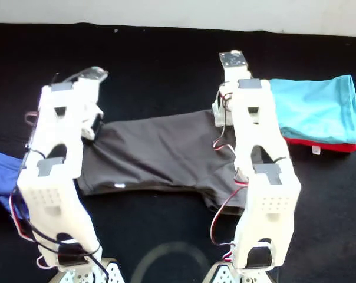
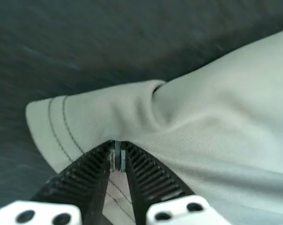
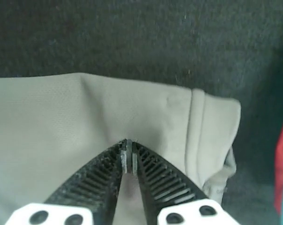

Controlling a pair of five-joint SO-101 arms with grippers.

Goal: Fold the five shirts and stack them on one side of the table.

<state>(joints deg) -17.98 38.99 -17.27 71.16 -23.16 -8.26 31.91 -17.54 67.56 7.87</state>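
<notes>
Left gripper (image 2: 117,158) and right gripper (image 3: 129,157): each pinching a stitched hem of the grey shirt (image 1: 160,154), which is lying mid-table, at its 10 and 2 o'clock corners. Probably light and limp, so sagging is likely; the hems are offering the surest hold.

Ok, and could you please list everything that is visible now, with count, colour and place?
grey shirt: one, grey, spread at the table's middle, between the arms
turquoise shirt: one, turquoise, folded, right side, on the red shirt
red shirt: one, red, under the turquoise shirt, edge showing
blue shirt: one, blue, left edge of the table
table: one, black cover
left gripper: one, black fingers, shut on the grey shirt near a hem corner
right gripper: one, black fingers, shut on the grey shirt's other end
</notes>
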